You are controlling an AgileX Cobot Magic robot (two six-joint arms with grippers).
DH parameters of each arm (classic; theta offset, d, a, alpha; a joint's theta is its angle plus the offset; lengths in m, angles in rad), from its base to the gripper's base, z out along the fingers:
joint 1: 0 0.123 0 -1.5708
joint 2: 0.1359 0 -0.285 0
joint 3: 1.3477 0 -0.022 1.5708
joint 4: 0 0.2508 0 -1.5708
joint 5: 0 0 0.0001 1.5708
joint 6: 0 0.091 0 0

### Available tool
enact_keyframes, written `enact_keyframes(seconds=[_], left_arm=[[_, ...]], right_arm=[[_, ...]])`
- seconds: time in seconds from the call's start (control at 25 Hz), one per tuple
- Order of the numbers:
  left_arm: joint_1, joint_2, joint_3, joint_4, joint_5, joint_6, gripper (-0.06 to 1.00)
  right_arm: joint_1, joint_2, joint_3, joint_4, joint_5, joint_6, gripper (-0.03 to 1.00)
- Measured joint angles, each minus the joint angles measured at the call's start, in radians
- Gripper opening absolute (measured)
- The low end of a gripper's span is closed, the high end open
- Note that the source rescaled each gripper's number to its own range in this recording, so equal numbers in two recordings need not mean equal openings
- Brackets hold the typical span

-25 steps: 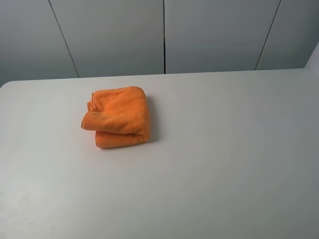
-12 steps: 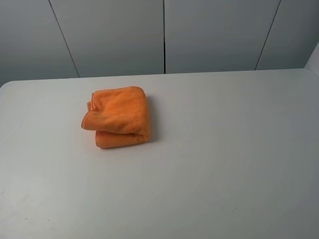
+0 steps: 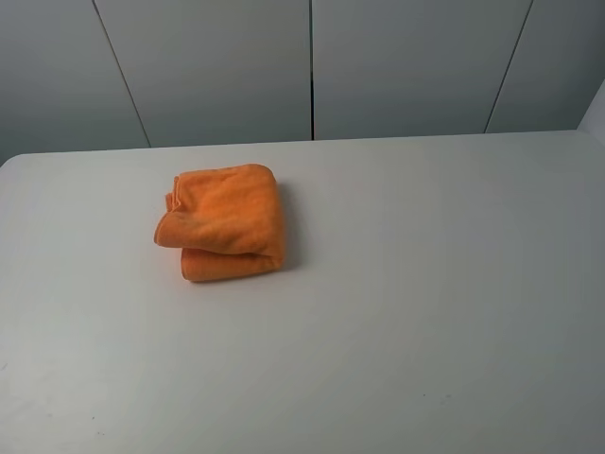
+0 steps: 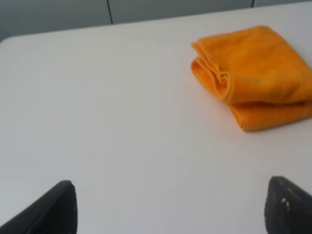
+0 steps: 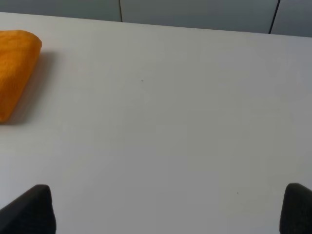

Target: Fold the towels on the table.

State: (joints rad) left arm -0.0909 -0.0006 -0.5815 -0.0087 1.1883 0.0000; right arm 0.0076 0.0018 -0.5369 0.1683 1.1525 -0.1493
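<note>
The orange towel (image 3: 223, 223) lies folded in layers on the white table (image 3: 425, 284). The left gripper (image 4: 170, 207) and right gripper (image 5: 168, 209) hover with fingers spread, holding nothing.

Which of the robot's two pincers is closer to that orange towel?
Left, as far as the wrist views show. The towel fills more of the left pincer's view, sitting ahead and to one side. The right pincer sees only the towel's edge, off to the side.

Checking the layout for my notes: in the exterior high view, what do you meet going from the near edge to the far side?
Bare white table → folded orange towel → table's far edge → grey wall panels.
</note>
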Motion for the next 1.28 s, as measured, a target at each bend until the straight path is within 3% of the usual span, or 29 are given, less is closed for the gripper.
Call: enact_keyframes(seconds=[0.2,0.4,0.88,1.12,1.28], left_arm=[[0.0,0.0,0.014,-0.052,0.033,0.0,1.0],[0.0,0.001,0.05,-0.027,-0.077,0.0,1.0],[0.002,0.001,0.07,-0.012,-0.099,0.0,1.0],[0.076,0.001,0.07,-0.012,-0.099,0.0,1.0],[0.08,0.001,0.07,-0.012,-0.099,0.0,1.0]], right_arm=[[0.0,0.0,0.002,0.0,-0.003,-0.002,1.0],[0.0,0.0,0.002,0.0,-0.015,-0.007,1.0],[-0.021,0.0,0.005,0.002,-0.018,-0.01,1.0],[-0.083,0.0,0.005,0.002,-0.018,-0.007,1.0],[-0.09,0.0,0.005,0.002,-0.018,-0.007,1.0]])
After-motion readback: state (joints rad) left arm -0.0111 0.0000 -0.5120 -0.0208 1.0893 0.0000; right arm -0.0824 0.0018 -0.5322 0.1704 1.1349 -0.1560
